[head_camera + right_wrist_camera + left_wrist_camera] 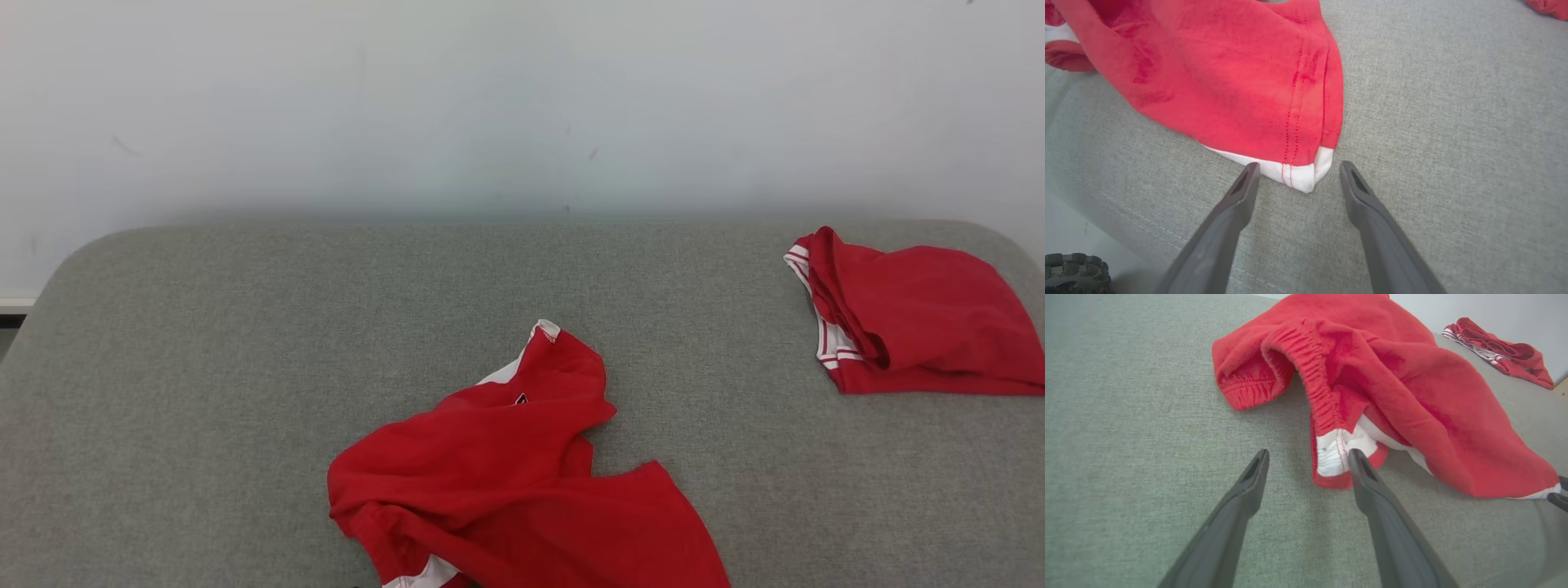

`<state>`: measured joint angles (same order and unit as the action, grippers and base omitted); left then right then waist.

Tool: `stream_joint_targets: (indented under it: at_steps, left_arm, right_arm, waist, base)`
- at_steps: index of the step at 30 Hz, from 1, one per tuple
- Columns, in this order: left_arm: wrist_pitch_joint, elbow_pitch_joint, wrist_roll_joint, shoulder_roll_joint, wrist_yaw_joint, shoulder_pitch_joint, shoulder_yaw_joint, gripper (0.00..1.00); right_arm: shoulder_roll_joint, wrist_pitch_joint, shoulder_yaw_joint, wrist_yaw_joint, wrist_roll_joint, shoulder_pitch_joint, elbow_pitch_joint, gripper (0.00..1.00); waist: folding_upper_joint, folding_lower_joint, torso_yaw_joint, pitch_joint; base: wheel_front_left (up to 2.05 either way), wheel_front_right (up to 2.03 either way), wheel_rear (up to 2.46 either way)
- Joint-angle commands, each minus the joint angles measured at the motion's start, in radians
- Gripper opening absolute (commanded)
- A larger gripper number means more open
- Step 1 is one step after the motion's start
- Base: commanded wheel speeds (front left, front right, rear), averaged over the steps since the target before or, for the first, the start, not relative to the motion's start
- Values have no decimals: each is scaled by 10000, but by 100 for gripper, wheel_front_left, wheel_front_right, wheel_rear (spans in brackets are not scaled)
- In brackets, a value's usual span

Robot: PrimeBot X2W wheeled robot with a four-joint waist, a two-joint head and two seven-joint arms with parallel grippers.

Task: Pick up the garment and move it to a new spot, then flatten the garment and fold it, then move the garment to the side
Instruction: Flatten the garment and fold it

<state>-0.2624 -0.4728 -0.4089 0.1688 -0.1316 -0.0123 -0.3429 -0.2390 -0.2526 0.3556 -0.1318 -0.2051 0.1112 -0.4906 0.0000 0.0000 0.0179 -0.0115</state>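
Left pincer (pixel 1308 457): spread wide, nothing in it. The finger on the right of my left wrist view has its tip against the white patch at the end of the garment's (pixel 1392 375) gathered elastic band; can't tell if it touches. The other finger is over bare counter (pixel 1126 416).

Right pincer (pixel 1299 167): also spread, empty. It straddles the garment's white-hemmed corner. The corner lies just ahead of the tips, between them, not pinched. A double red stitch line runs up from that corner.

Garment: red with white trim, crumpled in a loose heap at the near middle of the grey cloth-covered counter, running off the bottom of the head view. Small dark mark near its upper end.

Second red piece (pixel 914 318) with white stripes sits folded at the far right of the counter, well apart from the heap. Pale wall (pixel 490 98) behind. Below the counter's near edge, the right wrist view catches a treaded wheel (pixel 1073 271).
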Motion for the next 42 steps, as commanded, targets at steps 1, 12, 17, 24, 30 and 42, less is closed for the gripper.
stream_joint_targets:
  at_steps: [1,12,17,24,30,42]
  left_arm:
    - [-24,-74,-52,48,19,149,-39,100]
    - [-24,-1019,-612,-79,21,1017,-972,0]
    - [-24,-780,-736,142,21,670,-1023,0]
    - [-24,259,-572,520,21,-1,-629,0]
    - [-24,1421,-287,852,21,49,-369,0]
    - [1145,3180,-727,3013,21,4681,-2214,0]
  right_arm:
    - [30,-43,57,27,34,-88,-79,100]
    - [219,-79,407,27,-184,-677,-914,0]
    - [62,-135,386,27,-346,-684,-757,0]
    - [-284,-129,111,27,-606,-238,136,0]
    - [-677,171,54,27,-863,-296,1444,0]
    - [-1850,2425,-130,27,-2580,-3291,3790,0]
  waist:
    - [0,0,30,7]
    - [0,0,147,18]
    - [0,0,70,-34]
    - [0,0,21,-55]
    - [0,0,34,-71]
    - [0,0,-161,789]
  base:
    - [0,0,0]
    - [0,0,0]
    - [0,0,0]
    - [0,0,0]
    - [0,0,0]
    - [0,0,0]
